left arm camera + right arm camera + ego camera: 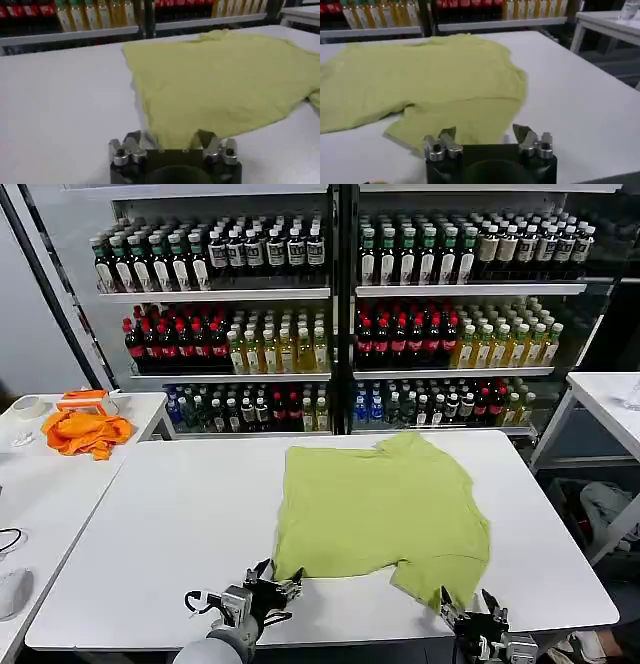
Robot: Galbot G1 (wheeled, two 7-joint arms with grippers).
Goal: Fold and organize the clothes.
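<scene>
Left gripper point(271, 584) is standing open, empty, astride my T-shirt's point(380, 509) near hem corner; right gripper point(470, 612) likewise at the sleeve. Cotton looks light, limp: pinching edges advised.

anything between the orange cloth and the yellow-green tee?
Nothing: in the head view, bare white table separates the orange cloth, lying on the adjoining side table, from the T-shirt, apart from the seam between tables.

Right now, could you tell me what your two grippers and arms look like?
Both look alike. The left gripper and right gripper each have a black boxy body, dark fingers and silvery metal knuckle blocks with round bolts at the finger bases. Thin black cables loop beside the left wrist, and that arm's casing is light grey.
</scene>
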